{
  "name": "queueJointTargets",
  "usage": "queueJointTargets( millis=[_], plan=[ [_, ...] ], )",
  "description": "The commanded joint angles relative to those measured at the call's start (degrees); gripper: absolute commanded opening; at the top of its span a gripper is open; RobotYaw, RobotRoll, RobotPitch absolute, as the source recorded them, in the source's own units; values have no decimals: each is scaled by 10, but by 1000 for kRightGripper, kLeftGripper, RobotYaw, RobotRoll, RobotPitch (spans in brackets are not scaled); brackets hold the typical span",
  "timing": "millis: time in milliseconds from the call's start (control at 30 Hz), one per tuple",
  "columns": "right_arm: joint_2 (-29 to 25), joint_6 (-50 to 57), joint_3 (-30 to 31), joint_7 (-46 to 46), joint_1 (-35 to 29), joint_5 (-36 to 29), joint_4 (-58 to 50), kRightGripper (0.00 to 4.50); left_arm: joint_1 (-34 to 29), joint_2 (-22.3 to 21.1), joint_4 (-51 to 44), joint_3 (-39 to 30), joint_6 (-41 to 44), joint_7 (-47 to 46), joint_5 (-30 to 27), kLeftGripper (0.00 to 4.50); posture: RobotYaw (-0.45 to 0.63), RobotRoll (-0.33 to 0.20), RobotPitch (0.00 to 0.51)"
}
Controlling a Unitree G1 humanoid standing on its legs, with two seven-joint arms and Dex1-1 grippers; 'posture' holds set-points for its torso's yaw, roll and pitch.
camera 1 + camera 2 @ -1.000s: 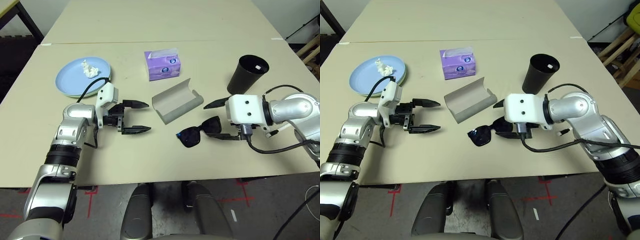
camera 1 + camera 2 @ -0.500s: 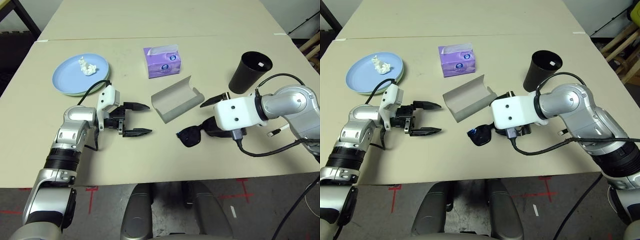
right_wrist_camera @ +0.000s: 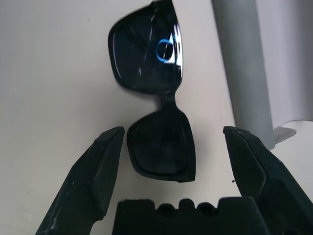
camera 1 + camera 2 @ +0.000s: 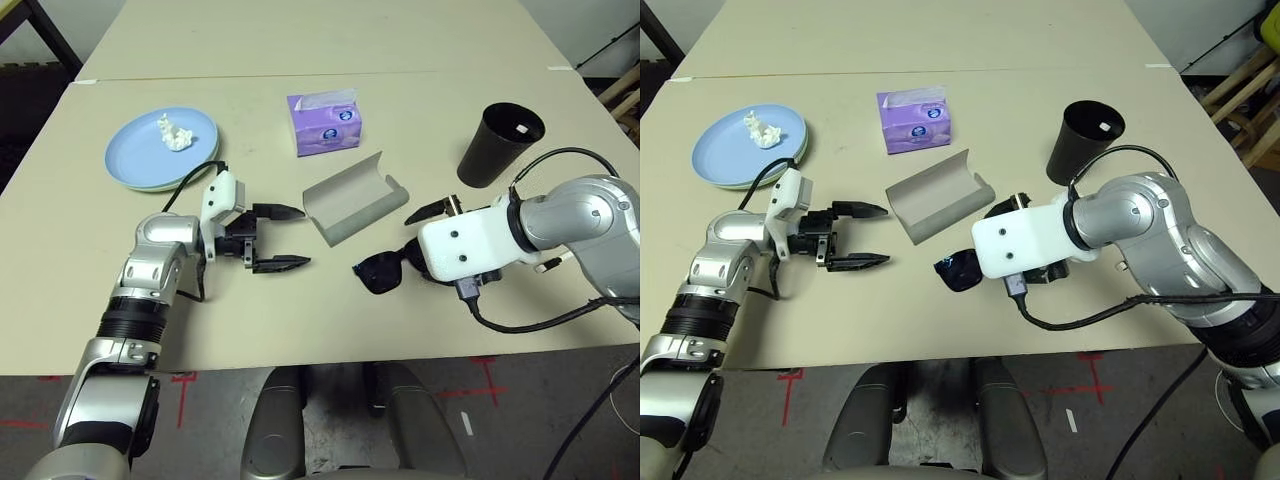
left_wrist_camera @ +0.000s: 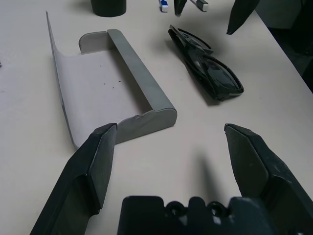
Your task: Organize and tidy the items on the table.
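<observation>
Right gripper [image 3: 171, 142] tipped down over black sunglasses [image 4: 385, 270], fingers open; left gripper [image 4: 290, 238] fingers open.

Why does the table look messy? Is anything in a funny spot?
A few things are. A crumpled tissue sits on the blue plate, not in the purple tissue box. The grey glasses case lies open and empty, while the black sunglasses lie loose on the table beside it. Nothing looks spilled or broken.

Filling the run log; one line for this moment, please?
right gripper: open over sunglasses | left gripper: open, empty | glasses case: open
</observation>
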State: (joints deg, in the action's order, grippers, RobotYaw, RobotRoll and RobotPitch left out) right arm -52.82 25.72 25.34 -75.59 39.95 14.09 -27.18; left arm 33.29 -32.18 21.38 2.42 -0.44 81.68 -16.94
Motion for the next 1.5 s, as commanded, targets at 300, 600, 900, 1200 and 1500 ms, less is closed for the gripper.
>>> queueJointTargets(
  millis=[300, 600, 900, 1200, 1500],
  plan=[
    [36, 24, 51, -48, 60, 36, 8, 4500, -1, 7, 3, 13, -11, -5, 3, 4466, 133, 0, 252],
    [61, 41, 72, -59, 69, 53, 14, 4500, -6, 1, -7, 14, -5, -7, 1, 4466, 140, 0, 251],
    [60, 36, 72, -61, 58, 61, 15, 4500, -9, 2, -6, 8, -36, -12, 2, 4466, 141, 0, 252],
    [68, 23, 75, -51, 48, 74, 29, 4500, -43, -4, -76, -7, -36, -1, -44, 4466, 149, 0, 253],
    [72, -6, 76, -44, 37, 87, 53, 4500, -58, -12, -114, -14, -10, -6, -78, 4466, 148, 0, 249]
  ],
)
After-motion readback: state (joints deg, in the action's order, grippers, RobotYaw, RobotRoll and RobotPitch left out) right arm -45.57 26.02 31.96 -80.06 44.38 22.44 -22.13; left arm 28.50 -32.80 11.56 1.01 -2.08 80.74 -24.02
